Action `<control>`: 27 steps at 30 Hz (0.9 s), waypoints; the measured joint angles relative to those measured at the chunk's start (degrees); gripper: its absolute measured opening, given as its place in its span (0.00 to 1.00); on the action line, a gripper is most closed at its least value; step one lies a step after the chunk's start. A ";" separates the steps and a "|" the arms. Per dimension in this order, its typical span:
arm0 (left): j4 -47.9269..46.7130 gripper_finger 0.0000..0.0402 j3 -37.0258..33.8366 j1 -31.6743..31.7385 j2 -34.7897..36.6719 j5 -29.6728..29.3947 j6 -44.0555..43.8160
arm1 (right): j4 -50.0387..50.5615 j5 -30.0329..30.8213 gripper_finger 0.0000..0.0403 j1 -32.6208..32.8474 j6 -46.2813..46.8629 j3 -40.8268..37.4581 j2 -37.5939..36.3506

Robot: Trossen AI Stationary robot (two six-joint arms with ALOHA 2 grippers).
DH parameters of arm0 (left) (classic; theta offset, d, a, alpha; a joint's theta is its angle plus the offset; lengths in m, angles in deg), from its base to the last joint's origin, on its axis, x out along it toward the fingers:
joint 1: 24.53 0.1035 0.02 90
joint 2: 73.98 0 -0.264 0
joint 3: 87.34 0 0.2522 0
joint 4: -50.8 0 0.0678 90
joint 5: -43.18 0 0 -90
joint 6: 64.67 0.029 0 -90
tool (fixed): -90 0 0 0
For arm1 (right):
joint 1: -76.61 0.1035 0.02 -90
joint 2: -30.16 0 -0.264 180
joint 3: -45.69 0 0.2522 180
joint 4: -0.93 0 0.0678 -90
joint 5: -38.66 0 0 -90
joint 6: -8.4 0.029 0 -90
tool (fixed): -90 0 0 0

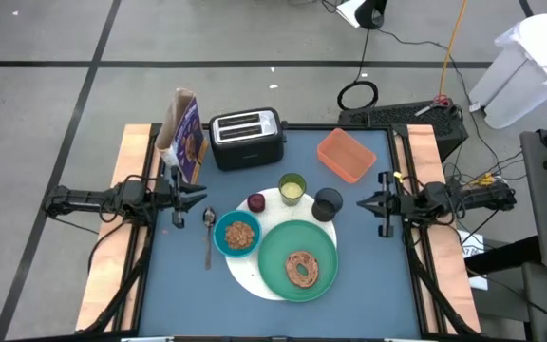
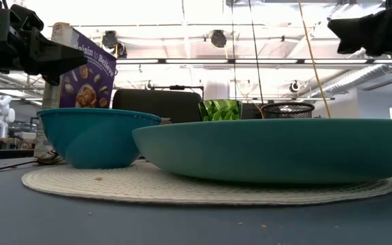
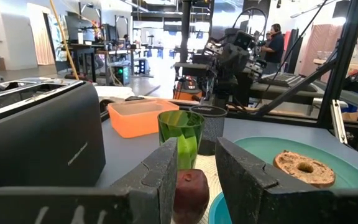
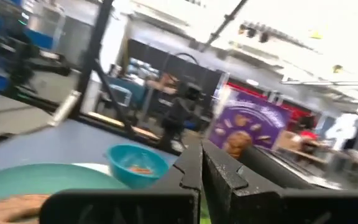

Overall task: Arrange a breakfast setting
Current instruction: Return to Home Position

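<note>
Large green plate (image 2: pixel 271 146) nearest, filling the low view. It sits on the white round disc (image 1: pixel 245 274) with the brown bagel (image 1: pixel 302 270) on it. Blue bowl (image 1: pixel 220 228) just beside the plate at its 9 o'clock, also on the disc. Metal spoon (image 1: pixel 208 237) on the bare surface (image 1: pixel 368 275) at the bowl's 9 o'clock. Dark-red fruit (image 1: pixel 256 201) on the disc at 11 o'clock. Lime cup (image 1: pixel 292 188) at the disc's 12 o'clock rim, small black cup (image 1: pixel 328 204) at 1 o'clock. Left hand (image 1: pixel 198 195) at the surface's 9 o'clock, fingers parted, holding nothing. Right hand (image 1: pixel 361 202) at 3 o'clock, fingers seemingly pressed together.
</note>
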 joint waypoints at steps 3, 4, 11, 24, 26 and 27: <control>0.00 0.29 0.00 0.00 -0.01 0.01 0.00 | 1.25 1.49 0.00 -2.94 -1.20 -0.03 0.04; 0.00 0.29 0.00 0.00 0.00 0.00 0.00 | 2.23 1.87 0.00 -4.05 -1.19 -0.06 0.04; 0.00 0.29 0.00 0.00 0.00 0.00 0.00 | 9.71 1.19 0.00 -8.00 8.03 -0.13 0.02; 0.02 0.29 0.00 0.00 0.00 0.00 0.00 | 10.45 1.24 0.02 -7.98 10.95 -0.18 0.39; 0.02 0.29 0.00 0.00 0.00 0.00 0.00 | 10.42 1.26 0.02 -7.98 10.92 -0.22 0.42; 0.02 0.29 0.00 0.00 0.00 0.00 0.00 | 10.41 1.26 0.02 -7.98 10.92 -0.22 0.39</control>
